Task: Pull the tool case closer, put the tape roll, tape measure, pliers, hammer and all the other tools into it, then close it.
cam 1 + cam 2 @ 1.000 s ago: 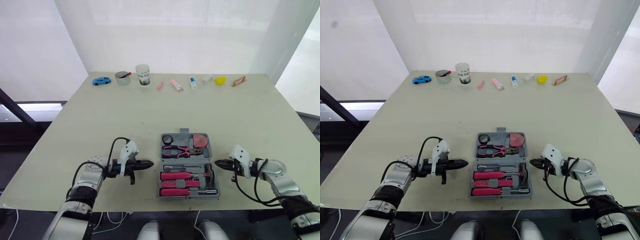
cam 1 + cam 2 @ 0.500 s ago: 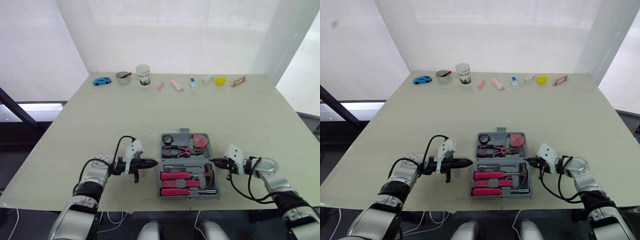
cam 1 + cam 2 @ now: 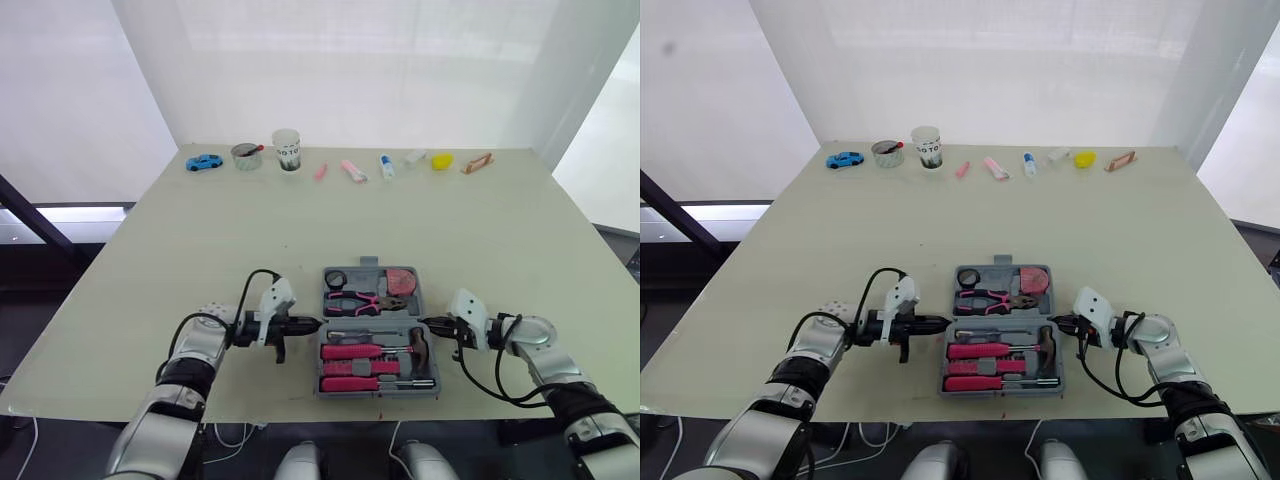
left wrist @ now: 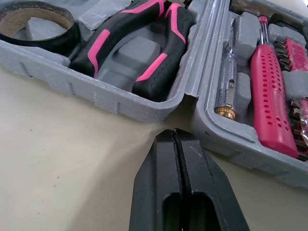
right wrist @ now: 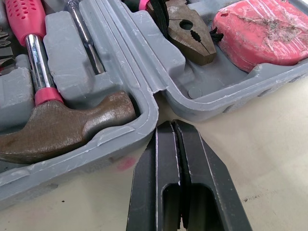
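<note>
The grey tool case (image 3: 378, 391) lies open near the table's front edge. Its far half holds a black tape roll (image 3: 335, 278), pink-handled pliers (image 3: 355, 302) and a red tape measure (image 3: 402, 280). Its near half holds pink screwdrivers (image 3: 352, 352) and a hammer (image 3: 418, 343). My left gripper (image 3: 315, 323) is shut, its tip at the case's left side by the hinge (image 4: 190, 103). On the right side, my right gripper (image 3: 425, 323) is shut too, pointing at the hinge gap beside the hammer head (image 5: 62, 127).
Along the table's far edge stands a row of small items: a blue toy car (image 3: 203, 161), a tin (image 3: 245, 155), a white cup (image 3: 287, 149), pink pieces (image 3: 351, 170), a small bottle (image 3: 385, 165) and a yellow object (image 3: 441, 160).
My left gripper has slid right along the table until its tip reached the case's left side. My right gripper moved left to the case's right side, then held still.
</note>
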Robot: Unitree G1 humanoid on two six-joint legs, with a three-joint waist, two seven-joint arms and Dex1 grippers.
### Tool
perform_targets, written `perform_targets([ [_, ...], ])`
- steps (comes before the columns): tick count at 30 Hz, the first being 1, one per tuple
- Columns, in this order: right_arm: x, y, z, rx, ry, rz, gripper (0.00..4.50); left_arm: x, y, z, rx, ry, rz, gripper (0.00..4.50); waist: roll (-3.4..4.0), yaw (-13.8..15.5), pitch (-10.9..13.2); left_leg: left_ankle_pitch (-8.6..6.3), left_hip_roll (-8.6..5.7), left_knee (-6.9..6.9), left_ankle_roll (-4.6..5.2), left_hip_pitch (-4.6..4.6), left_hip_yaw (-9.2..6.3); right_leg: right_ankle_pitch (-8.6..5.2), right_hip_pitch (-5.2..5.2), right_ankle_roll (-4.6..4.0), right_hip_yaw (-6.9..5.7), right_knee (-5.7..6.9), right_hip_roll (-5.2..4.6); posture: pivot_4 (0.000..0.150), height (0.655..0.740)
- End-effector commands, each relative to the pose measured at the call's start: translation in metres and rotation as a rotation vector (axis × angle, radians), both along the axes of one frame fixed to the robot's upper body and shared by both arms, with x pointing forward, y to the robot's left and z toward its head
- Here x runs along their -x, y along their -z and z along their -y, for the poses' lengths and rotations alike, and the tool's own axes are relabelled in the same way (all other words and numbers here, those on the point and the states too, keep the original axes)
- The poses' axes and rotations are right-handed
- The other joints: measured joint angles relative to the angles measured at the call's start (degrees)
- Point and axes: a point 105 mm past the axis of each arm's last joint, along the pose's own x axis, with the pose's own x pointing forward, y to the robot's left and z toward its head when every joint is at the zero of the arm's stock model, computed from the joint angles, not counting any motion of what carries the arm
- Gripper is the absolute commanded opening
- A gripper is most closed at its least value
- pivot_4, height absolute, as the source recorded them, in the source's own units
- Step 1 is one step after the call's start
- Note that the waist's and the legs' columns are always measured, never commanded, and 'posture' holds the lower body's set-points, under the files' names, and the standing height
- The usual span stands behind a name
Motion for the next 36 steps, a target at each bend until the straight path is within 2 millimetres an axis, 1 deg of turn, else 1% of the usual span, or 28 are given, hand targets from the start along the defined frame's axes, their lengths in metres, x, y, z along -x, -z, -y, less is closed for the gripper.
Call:
perform_targets([
  [1, -0.002, -0.007, -0.004, -0.015, -0.018, 0.033, 0.03, 0.005, 0.011, 0.007, -0.037, 0.042, -0.030, 0.00, 0.00, 0.0, 0.0, 0.00, 0.00, 0.00, 0.00, 0.00, 0.00, 0.00, 0.00, 0.00, 0.00, 0.00, 0.00, 0.150, 0.7400],
  [5, -0.001, -0.007, -0.005, -0.017, -0.022, 0.031, 0.03, 0.008, 0.013, 0.013, -0.040, 0.077, -0.044, 0.00, 0.01, 0.0, 0.0, 0.00, -0.01, 0.00, 0.00, 0.00, -0.01, 0.00, 0.02, 0.00, -0.01, 0.00, 0.00, 0.150, 0.7400],
  [15, 0.011, -0.003, -0.010, -0.034, -0.077, -0.020, 0.03, 0.019, 0.017, 0.023, -0.025, 0.144, -0.079, 0.00, 0.01, 0.0, 0.0, 0.00, -0.01, -0.01, 0.00, 0.00, -0.01, -0.01, 0.02, 0.00, 0.00, -0.03, 0.00, 0.150, 0.7400],
  [21, 0.016, -0.001, -0.009, -0.029, -0.095, -0.050, 0.03, 0.023, 0.018, 0.022, -0.029, 0.155, -0.101, 0.00, 0.01, 0.0, 0.0, 0.00, -0.01, -0.02, 0.00, 0.00, -0.01, -0.01, 0.02, 0.00, 0.00, -0.04, 0.00, 0.150, 0.7400],
  [26, 0.023, 0.002, -0.011, -0.034, -0.114, -0.088, 0.03, 0.031, 0.021, 0.020, -0.033, 0.171, -0.129, 0.00, 0.02, -0.1, 0.0, 0.00, -0.01, -0.02, 0.00, 0.01, -0.02, -0.01, 0.02, 0.00, 0.00, -0.04, 0.00, 0.150, 0.7400],
  [36, 0.029, 0.005, -0.014, -0.038, -0.131, -0.112, 0.03, 0.034, 0.020, 0.014, -0.031, 0.161, -0.143, 0.00, 0.03, -0.1, 0.0, 0.00, -0.01, -0.02, 0.00, 0.03, -0.03, -0.01, 0.02, 0.00, 0.00, -0.02, 0.01, 0.150, 0.7400],
])
